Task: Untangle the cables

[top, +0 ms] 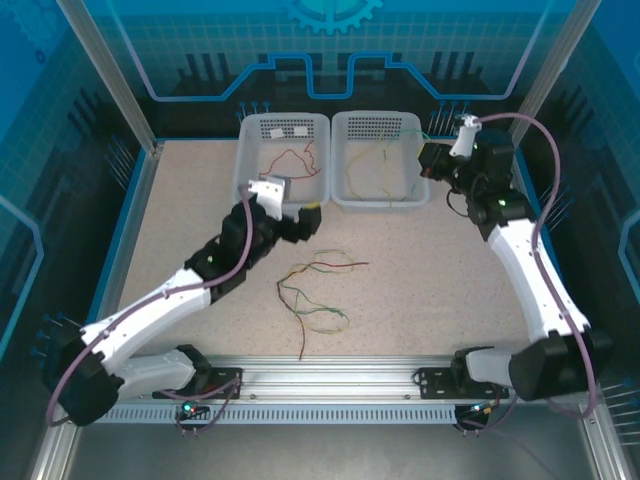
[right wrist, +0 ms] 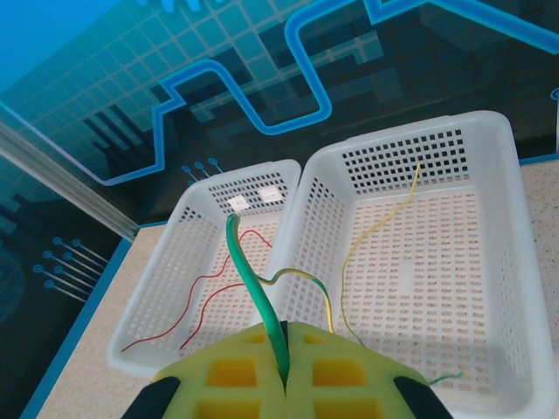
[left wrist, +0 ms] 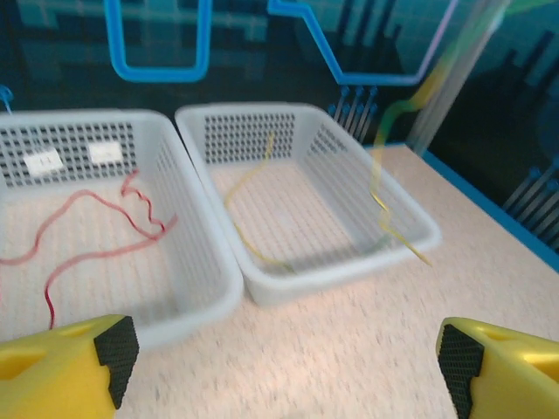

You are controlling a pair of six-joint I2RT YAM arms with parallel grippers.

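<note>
Now | speckled beige tabletop (top: 440, 280) (blue-walled enclosure (top: 330, 50)) | loose cables (top: 320, 268) mid-table

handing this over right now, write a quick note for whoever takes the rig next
Left gripper: open, empty, facing the two baskets.
Right gripper: shut on a green cable, raised by the right basket.
Done: red cable lies in the left basket, and yellow cable lies in the right basket.
Left: a tangle of red, green and tan cables lies on the table between the arms. Probably drop the green one first, then pull the tangle apart.
</note>
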